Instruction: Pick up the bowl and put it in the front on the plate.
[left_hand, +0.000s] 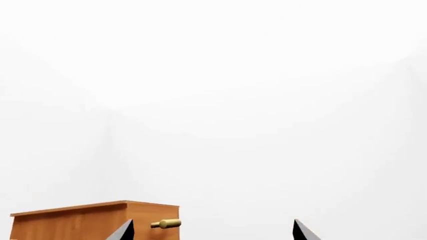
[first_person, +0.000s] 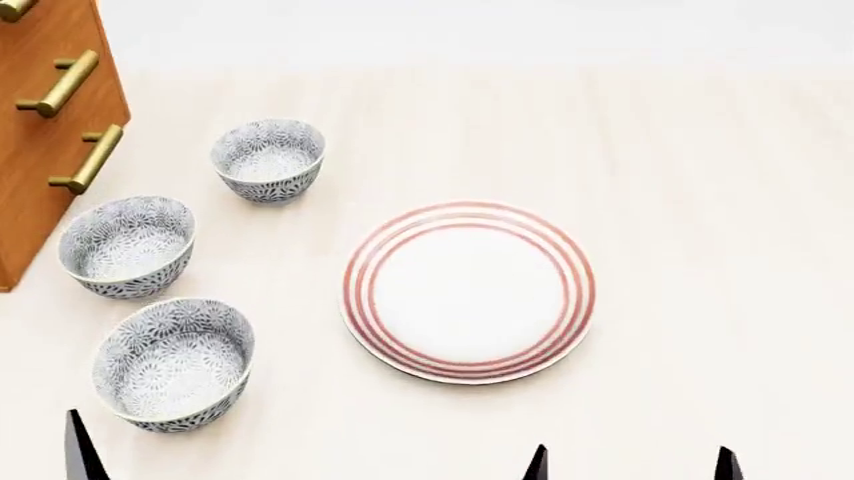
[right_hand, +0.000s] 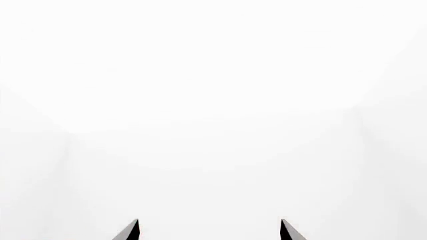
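Note:
Three look-alike bowls, white with a grey-blue floral pattern, stand in a column on the left of the table: the nearest bowl (first_person: 174, 362), the middle bowl (first_person: 127, 245) and the far bowl (first_person: 267, 160). The red-ringed white plate (first_person: 467, 292) lies flat to their right, with nothing on it. At the bottom edge of the head view, my right gripper (first_person: 631, 465) is open, just in front of the plate. Only one fingertip (first_person: 83, 450) of my left gripper shows there, beside the nearest bowl. The left gripper (left_hand: 213, 232) is open and holds nothing, and so is the right gripper (right_hand: 210, 232).
A wooden drawer cabinet (first_person: 47, 120) with brass handles (first_person: 60, 85) stands at the far left, close behind the middle bowl. The left wrist view catches the cabinet (left_hand: 80, 222) and one brass handle (left_hand: 167, 223). The light table (first_person: 721, 200) stretches to the right of the plate.

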